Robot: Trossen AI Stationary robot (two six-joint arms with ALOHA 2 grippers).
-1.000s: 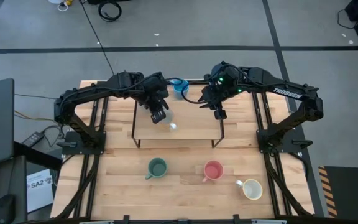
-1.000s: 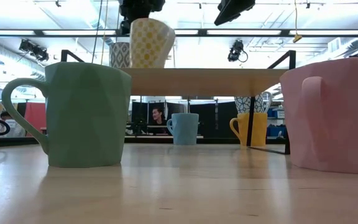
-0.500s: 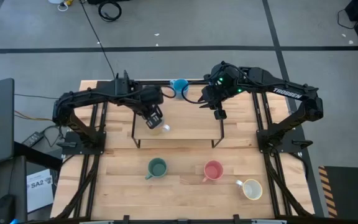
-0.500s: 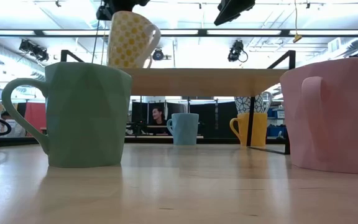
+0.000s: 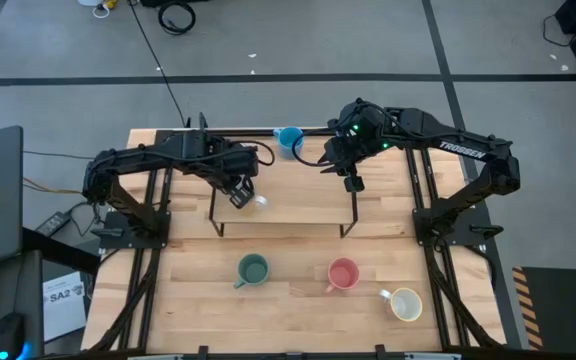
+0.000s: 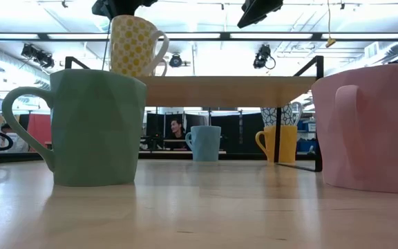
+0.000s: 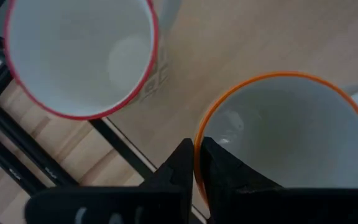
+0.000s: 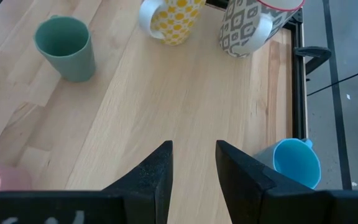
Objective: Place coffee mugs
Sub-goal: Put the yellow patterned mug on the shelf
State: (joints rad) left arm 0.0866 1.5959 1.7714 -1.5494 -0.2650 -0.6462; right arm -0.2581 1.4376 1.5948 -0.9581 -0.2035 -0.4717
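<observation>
My left gripper point(image 5: 240, 196) is over the left part of the raised wooden shelf point(image 5: 298, 205), shut on a yellow-dotted mug point(image 6: 134, 45) with an orange rim. A grey-patterned mug with a red rim point(image 7: 79, 56) stands on the shelf right beside it. My right gripper point(image 8: 191, 165) hangs open and holds nothing above the shelf's right part. On the table in front stand a green mug point(image 5: 253, 269), a pink mug point(image 5: 342, 273) and a cream mug point(image 5: 405, 303). A blue mug point(image 5: 289, 138) stands behind the shelf, and an orange-yellow mug point(image 6: 280, 143) shows under it. My left gripper holds the yellow-dotted mug by its orange rim point(image 7: 197, 144), one finger inside the cup and one outside. The fingers come from above, pointing down. The mug is nearly upright with its base at shelf-top level; whether it rests on the shelf I cannot tell.
The shelf stands on thin black legs point(image 5: 349, 228) across the far half of the table. Its middle and right part point(image 8: 166, 106) are bare wood. In the low view the green mug point(image 6: 92, 128) and pink mug point(image 6: 372, 128) stand close to the camera.
My left gripper has carried the yellow-dotted mug toward the table's left edge along the shelf, up to the grey-patterned mug. The mug was tipped on the way and now stands nearly upright.
</observation>
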